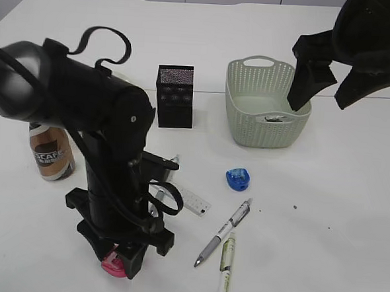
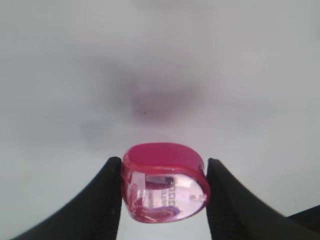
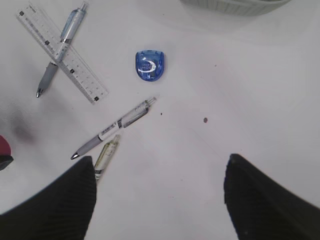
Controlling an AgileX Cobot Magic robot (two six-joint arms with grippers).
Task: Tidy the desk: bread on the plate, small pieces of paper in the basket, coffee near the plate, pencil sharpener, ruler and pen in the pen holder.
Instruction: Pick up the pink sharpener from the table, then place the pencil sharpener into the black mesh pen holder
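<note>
White desk [image 1: 350, 215] fills the scene, bare and smooth, with the clutter gathered near its middle. Low at the front, the left tool [image 2: 163, 192] has its two black fingers pressed against the flanks of a pink pencil sharpener [image 2: 165, 182], which is held upright between them just off the desk. It looks like a small, light shell of hard glossy plastic, rigid but slick, so the flat sides are the sensible place to pinch; the rounded top would likely squirt out. The grip seems centred, though how firmly it bites I cannot tell.

A second, blue pencil sharpener [image 1: 238, 180] lies apart near the middle, with two pens [image 1: 224, 237] just beside it and a clear ruler [image 3: 62, 56] crossed by another pen [image 3: 60, 49]. The mesh pen holder [image 1: 175, 96] stands behind, well apart from the pink one, next to the pale basket [image 1: 249, 133]. A coffee bottle [image 1: 51, 154] stands at the left. The right tool [image 3: 160, 195] hangs spread wide and empty, high beside the basket.
</note>
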